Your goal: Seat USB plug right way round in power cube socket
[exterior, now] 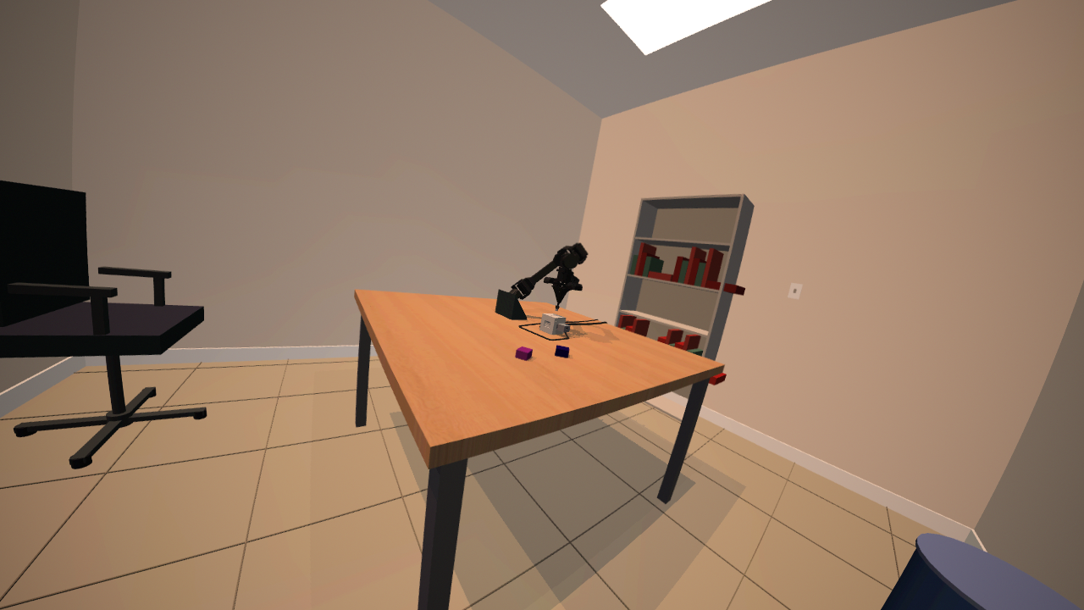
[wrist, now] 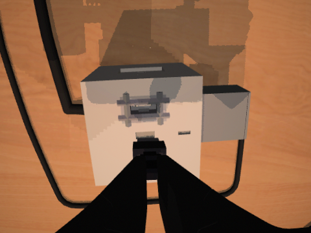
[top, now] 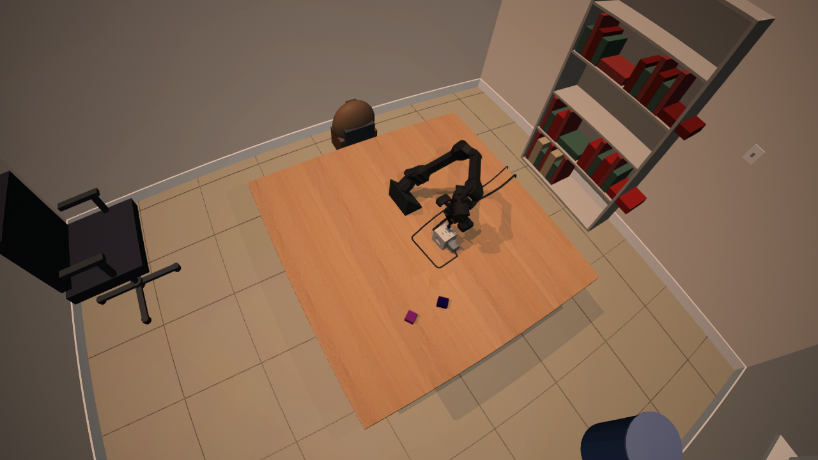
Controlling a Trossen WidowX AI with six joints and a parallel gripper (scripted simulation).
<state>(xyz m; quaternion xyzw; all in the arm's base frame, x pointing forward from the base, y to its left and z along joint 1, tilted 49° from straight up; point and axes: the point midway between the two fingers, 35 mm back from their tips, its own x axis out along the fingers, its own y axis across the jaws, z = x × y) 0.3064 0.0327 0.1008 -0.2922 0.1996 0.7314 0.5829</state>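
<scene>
The pale power cube [top: 439, 239] [exterior: 548, 324] [wrist: 108, 145] stands on the wooden table [top: 343, 229] [exterior: 439, 356]. My gripper [top: 450, 225] [exterior: 557, 305] [wrist: 151, 165] points down above the cube's top and is shut on the black USB plug [wrist: 149, 145]. The plug appears out of the socket and above the cube. A raised frame [wrist: 121, 101] surrounds a slot-like socket [wrist: 143, 109], which shows ahead of the plug in the wrist view. The plug's long side looks roughly parallel to that slot. Its underside, keying and exact height are hidden.
A grey block [top: 452, 246] [wrist: 223, 118] sits against the cube's side. A black cable [top: 425, 253] [wrist: 240, 162] loops around the cube. A magenta block [top: 410, 317] [exterior: 523, 353] and a dark blue block [top: 442, 301] [exterior: 561, 351] lie farther along the table.
</scene>
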